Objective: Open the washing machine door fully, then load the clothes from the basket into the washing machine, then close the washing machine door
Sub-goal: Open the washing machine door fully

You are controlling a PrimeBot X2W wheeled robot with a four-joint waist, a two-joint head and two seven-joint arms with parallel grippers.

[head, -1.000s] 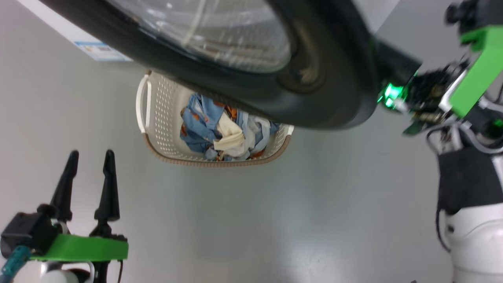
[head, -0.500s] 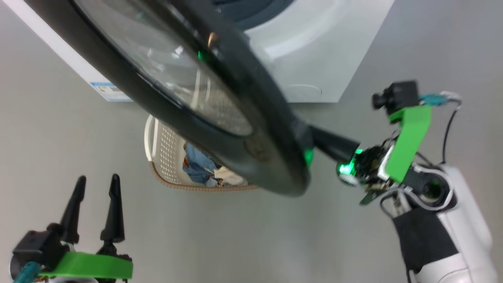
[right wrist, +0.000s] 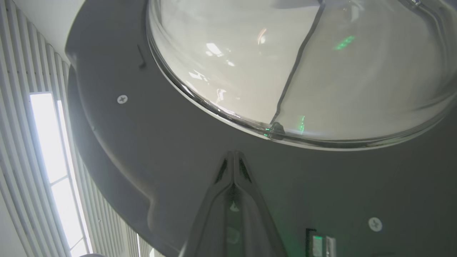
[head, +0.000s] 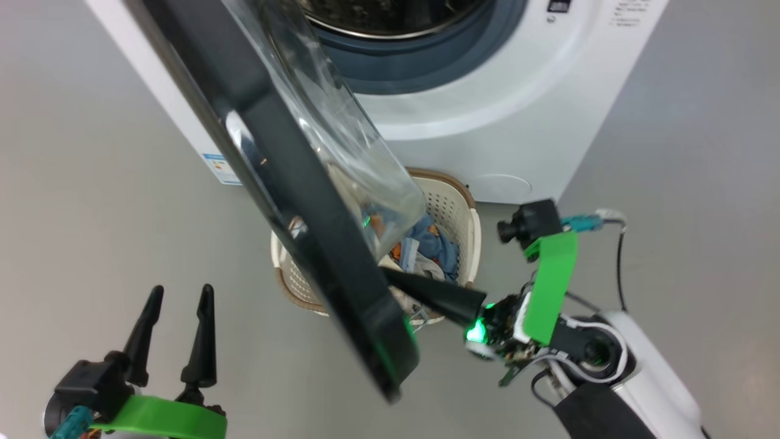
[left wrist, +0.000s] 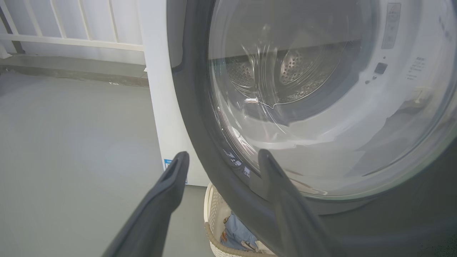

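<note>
– White washing machine [head: 518, 134] at the top of the head view, is it open?
– Yes. The washing machine door [head: 292, 201] stands out from it, seen edge-on, its black rim and glass bowl hanging over the basket [head: 469, 207].
– Where is the basket?
– On the grey floor [head: 670, 183], just in front of the machine, with the clothes [head: 436, 247] heaped inside, blue and cream.
– And the 2 claws?
– The right claw [head: 390, 275] is pinched together and holds nothing, its tips against the door's dark inner rim below the glass. The left claw [head: 181, 291] is spread wide and empty, low on the left, apart from the door.
</note>
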